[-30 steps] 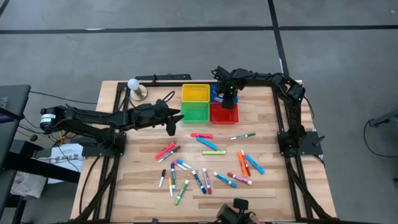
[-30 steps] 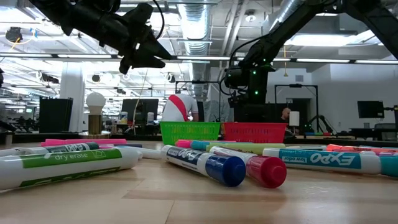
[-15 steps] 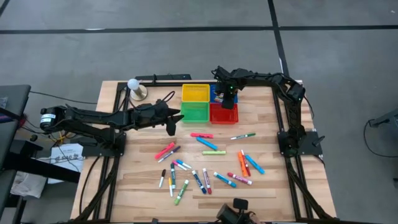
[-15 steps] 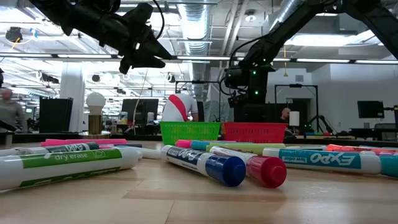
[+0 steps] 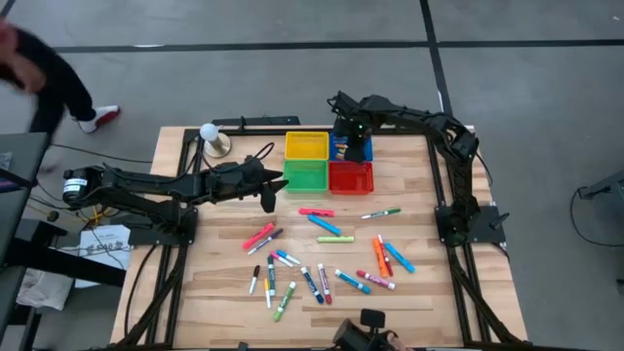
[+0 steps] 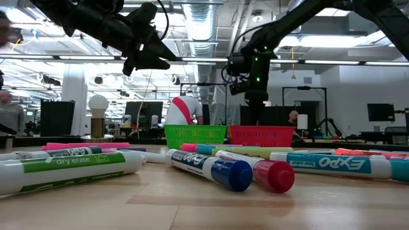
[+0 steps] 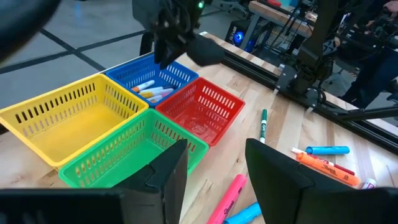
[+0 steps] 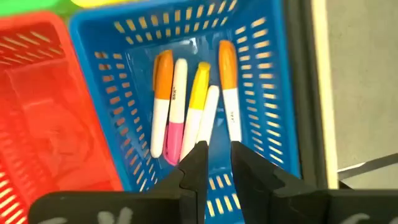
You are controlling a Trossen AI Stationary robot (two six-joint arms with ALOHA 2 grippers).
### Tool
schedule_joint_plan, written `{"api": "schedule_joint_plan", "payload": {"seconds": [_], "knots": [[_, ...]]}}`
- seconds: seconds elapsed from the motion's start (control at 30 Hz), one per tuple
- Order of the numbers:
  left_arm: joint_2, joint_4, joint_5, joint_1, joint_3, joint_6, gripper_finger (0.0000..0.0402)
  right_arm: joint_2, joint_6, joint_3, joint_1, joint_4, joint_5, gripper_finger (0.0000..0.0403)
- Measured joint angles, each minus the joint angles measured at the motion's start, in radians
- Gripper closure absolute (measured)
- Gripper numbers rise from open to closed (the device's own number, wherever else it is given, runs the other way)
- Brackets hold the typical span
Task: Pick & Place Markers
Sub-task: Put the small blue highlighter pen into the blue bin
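Five markers (image 8: 193, 109) in blue basket (image 8: 267, 81)

Even bright overhead light, soft short shadows on the table (image 5: 214, 292); ceiling strips (image 6: 83, 57) glare in the low view, near markers (image 6: 211, 167) soft-focused, a person (image 5: 39, 68) motion-blurred at the high view's corner, wrist views sharp.

The counter (image 5: 224, 292) is pale, matt planked wood. The blue basket (image 8: 273, 93) is glossy plastic mesh. The markers (image 6: 211, 169) have smooth, shiny plastic barrels.
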Motion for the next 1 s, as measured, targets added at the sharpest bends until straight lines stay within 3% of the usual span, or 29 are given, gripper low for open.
{"api": "schedule_joint_plan", "payload": {"seconds": [0.27,0.4,0.53,1.0], "knots": [[0.0,0.0,0.0,0.0,0.0,0.012,0.024,-0.004,0.101,0.087,0.058,-0.178,-0.006,0.0342],[0.0,-0.001,0.0,0.0,0.0,0.012,0.024,-0.029,0.166,0.088,0.105,-0.244,-0.06,0.0342],[0.0,-0.001,0.0,0.0,0.0,0.012,0.024,-0.069,0.205,0.088,0.16,-0.268,-0.105,0.0342],[0.0,-0.001,0.0,0.0,0.0,0.012,0.024,-0.261,0.397,0.033,0.402,-0.301,-0.109,0.0342]]}}
